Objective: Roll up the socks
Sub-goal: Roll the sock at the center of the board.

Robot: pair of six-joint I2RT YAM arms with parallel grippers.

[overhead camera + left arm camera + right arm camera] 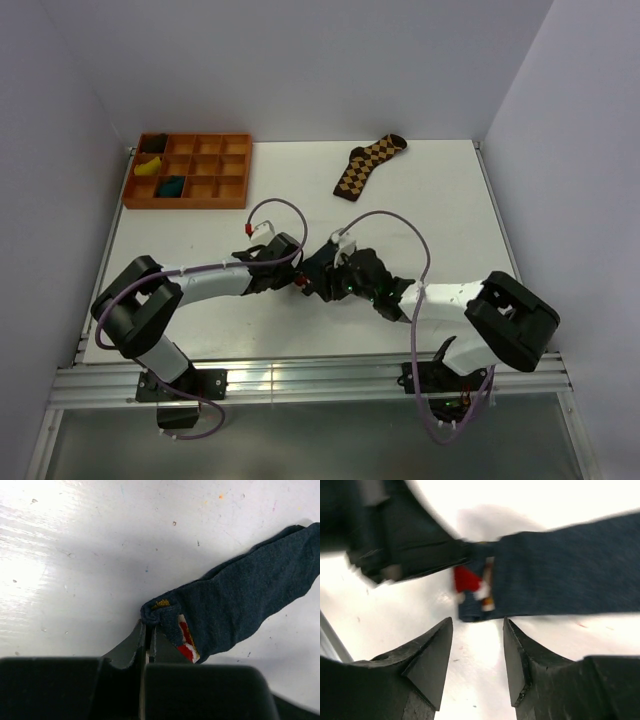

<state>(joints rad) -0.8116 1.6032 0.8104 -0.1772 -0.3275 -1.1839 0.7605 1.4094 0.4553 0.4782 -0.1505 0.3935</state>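
A dark teal sock [240, 600] lies flat on the white table [75, 555], with a red and white patch [186, 642] near its end. My left gripper [149, 626] is shut on the bunched edge of that end. In the right wrist view the same sock [565, 575] stretches to the right, its patch [467, 580] facing the camera. My right gripper [477, 625] stands open just short of the sock's end, with nothing between its fingers. From above, both grippers meet over the sock [320, 263] at mid-table. I see only this one loose teal sock.
An orange compartment tray [205, 200] at the back left holds a yellow bundle [148, 167], a teal bundle [172, 186] and a dark one [152, 143]. A brown argyle sock [368, 165] lies at the back centre. White walls enclose the table.
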